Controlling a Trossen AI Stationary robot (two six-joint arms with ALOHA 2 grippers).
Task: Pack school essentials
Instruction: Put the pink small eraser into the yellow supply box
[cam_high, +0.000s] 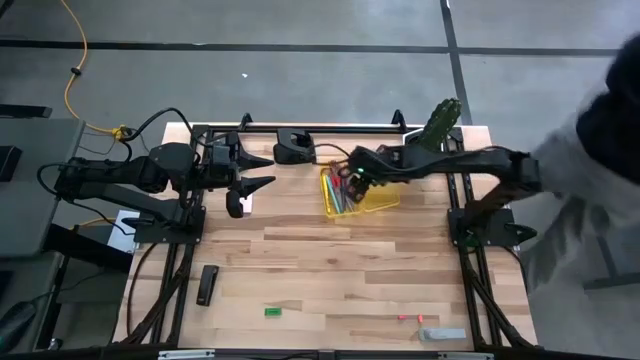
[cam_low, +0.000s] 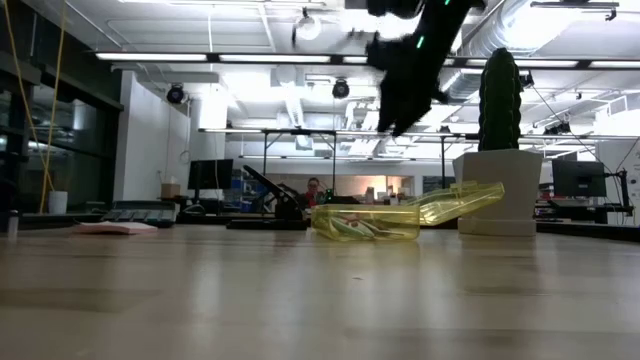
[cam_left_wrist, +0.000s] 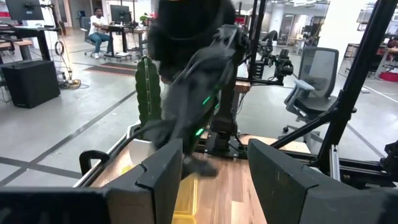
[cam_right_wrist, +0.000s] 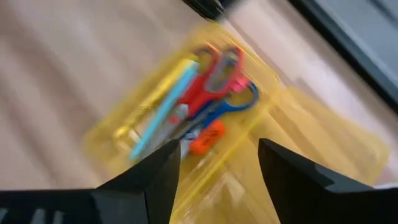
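**Yellow case part-filled, strays still out on the table**

Wood tabletop (cam_high: 330, 260), read from the left: the left gripper (cam_high: 262, 172) waits at the back-left, its fingers standing apart and holding nothing, high above a pale pink square pad (cam_high: 246, 205). Nearer the front on that side lies a flat black bar (cam_high: 206, 284), and further along the front a tiny green eraser (cam_high: 272, 312).

At the middle back sits the yellow case (cam_high: 358, 195), a see-through plastic pencil box with its lid folded open toward the right. The right gripper (cam_high: 352, 178) hovers directly over it, fingers spread wide with nothing between them. In the right wrist view the case holds red-handled scissors (cam_right_wrist: 214, 74), blue-handled scissors (cam_right_wrist: 239, 99), a teal pencil (cam_right_wrist: 165, 106), a yellow pencil (cam_right_wrist: 149, 102) and a small orange piece (cam_right_wrist: 207, 138).

Toward the front right lie pink bits (cam_high: 403, 317) and a small grey item (cam_high: 441, 333), well apart from the case.

By the look of it, a drop into the case is just done. The next move calls for lifting clear of the rim and reaching to one of the loose items, the eraser or the pink bits; both are small and flat, so a low, precise pinch will be needed.
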